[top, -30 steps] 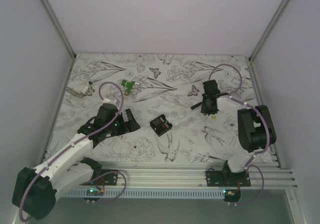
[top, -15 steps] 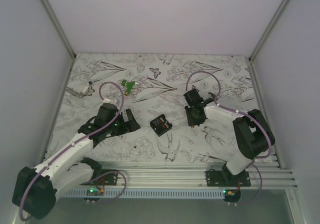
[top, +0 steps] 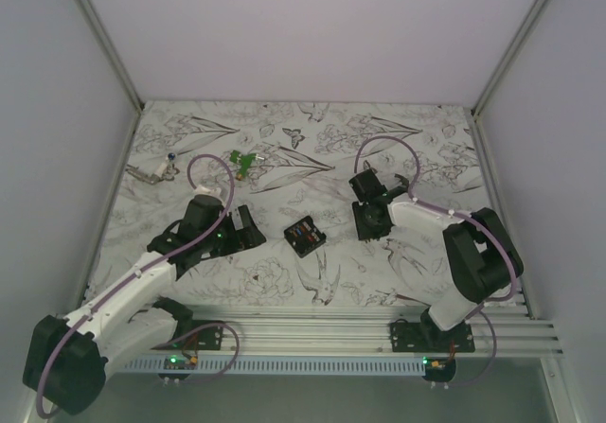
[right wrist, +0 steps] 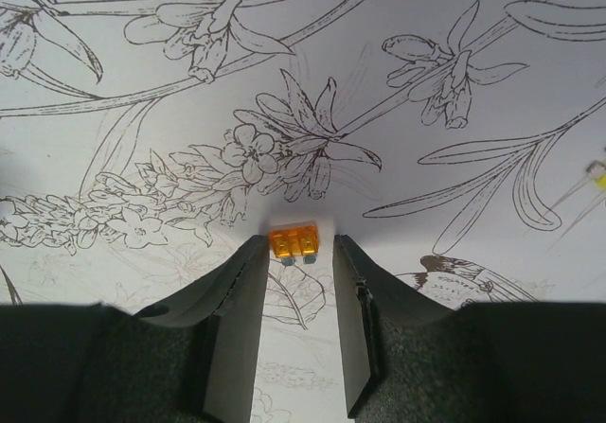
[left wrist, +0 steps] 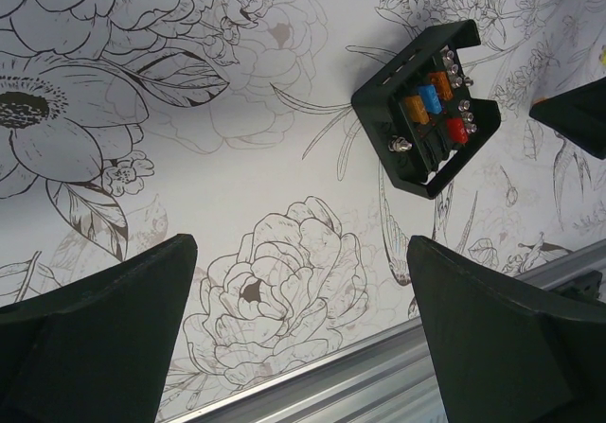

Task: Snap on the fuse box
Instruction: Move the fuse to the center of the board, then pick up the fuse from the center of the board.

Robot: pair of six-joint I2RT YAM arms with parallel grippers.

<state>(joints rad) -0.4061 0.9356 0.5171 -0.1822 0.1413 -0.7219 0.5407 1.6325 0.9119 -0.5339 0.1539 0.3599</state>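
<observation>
The fuse box (top: 305, 235) is a small black square box lying open-side up on the flowered table, with orange, blue and red fuses showing inside (left wrist: 428, 108). My left gripper (top: 248, 229) hovers just left of it, wide open (left wrist: 298, 253) and empty. My right gripper (top: 367, 222) points down at the table right of the box. Its jaws (right wrist: 297, 262) stand open around a small orange fuse (right wrist: 294, 241) lying on the table at the fingertips. A gap shows between the fuse and the right finger (right wrist: 352, 290).
A small green plastic piece (top: 242, 161) lies at the back left, and a pale metal part (top: 151, 170) sits near the left wall. A tiny yellow item (right wrist: 597, 177) lies right of the right gripper. An aluminium rail (left wrist: 379, 376) runs along the near table edge.
My right arm has shifted a little left and towards the near edge, low over the table beside the fuse box. The left arm and the fuse box have stayed put.
</observation>
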